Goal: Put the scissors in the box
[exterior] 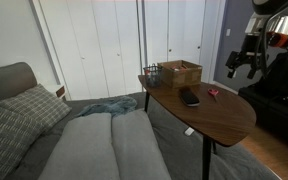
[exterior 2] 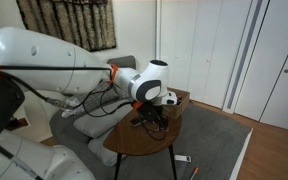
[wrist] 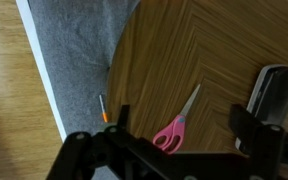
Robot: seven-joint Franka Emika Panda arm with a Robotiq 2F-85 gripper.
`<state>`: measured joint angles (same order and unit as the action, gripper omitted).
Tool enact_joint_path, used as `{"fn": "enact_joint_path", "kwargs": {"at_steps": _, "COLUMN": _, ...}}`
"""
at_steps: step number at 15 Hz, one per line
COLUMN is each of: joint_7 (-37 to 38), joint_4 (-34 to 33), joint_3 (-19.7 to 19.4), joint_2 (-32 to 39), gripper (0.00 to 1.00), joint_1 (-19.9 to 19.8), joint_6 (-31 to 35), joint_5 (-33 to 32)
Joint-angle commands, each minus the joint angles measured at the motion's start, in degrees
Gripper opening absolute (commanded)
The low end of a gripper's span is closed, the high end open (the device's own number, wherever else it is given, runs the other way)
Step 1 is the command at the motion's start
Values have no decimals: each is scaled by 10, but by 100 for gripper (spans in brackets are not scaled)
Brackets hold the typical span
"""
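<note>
A grey sofa point(exterior: 104, 145) with patterned cushions point(exterior: 29, 108) fills the left of an exterior view. To its right stands an oval wooden bench point(exterior: 219, 118) on dark legs.

At the far end of the bench, a small dark wire basket point(exterior: 151, 72) sits just beside a light-brown, low-walled box point(exterior: 181, 72). Nearer the camera lies a flat black oblong object point(exterior: 189, 97). Just right of it are the small red-handled scissors point(exterior: 213, 93), flat on the bench top, outside the box and apart from it. At the far right, the robot's dark fingers point(exterior: 246, 65) hang in the air beyond the bench edge, higher than the bench top.

In the wrist view, a wood floor point(wrist: 9, 90) is on the left, then a grey rug point(wrist: 74, 50) with a small orange item point(wrist: 102, 108) on it. To the right of that is the herringbone bench top. The scissors point(wrist: 174, 125) lie there with their blades closed, handles toward the bottom and tips pointing up and to the right. The black object point(wrist: 274, 90) is at the right edge.

The fingers point(wrist: 121, 120) rise from the bottom of the wrist view, spread wide apart and holding nothing. The scissors appear between them.
</note>
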<state>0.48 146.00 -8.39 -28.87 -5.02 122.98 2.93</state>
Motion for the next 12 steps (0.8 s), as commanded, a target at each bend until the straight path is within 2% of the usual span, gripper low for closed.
{"fn": "enact_joint_path", "kwargs": {"at_steps": 1, "joint_7": 9, "joint_4": -8, "joint_3": 9, "joint_2": 14, "gripper": 100, "joint_1": -7, "joint_6": 1, "joint_5": 6}}
{"fn": "enact_joint_path", "kwargs": {"at_steps": 6, "joint_7": 20, "joint_4": -24, "joint_3": 9, "joint_2": 40, "gripper": 100, "joint_1": -9, "joint_6": 2, "joint_5": 9}}
{"fn": "enact_joint_path", "kwargs": {"at_steps": 9, "joint_7": 76, "joint_4": -29, "joint_3": 11, "joint_2": 68, "gripper": 100, "joint_1": -5, "joint_6": 32, "joint_5": 63}}
{"fn": "enact_joint_path", "kwargs": {"at_steps": 12, "joint_7": 143, "joint_4": -38, "joint_3": 28, "joint_2": 104, "gripper": 100, "joint_1": -12, "joint_6": 39, "joint_5": 66}}
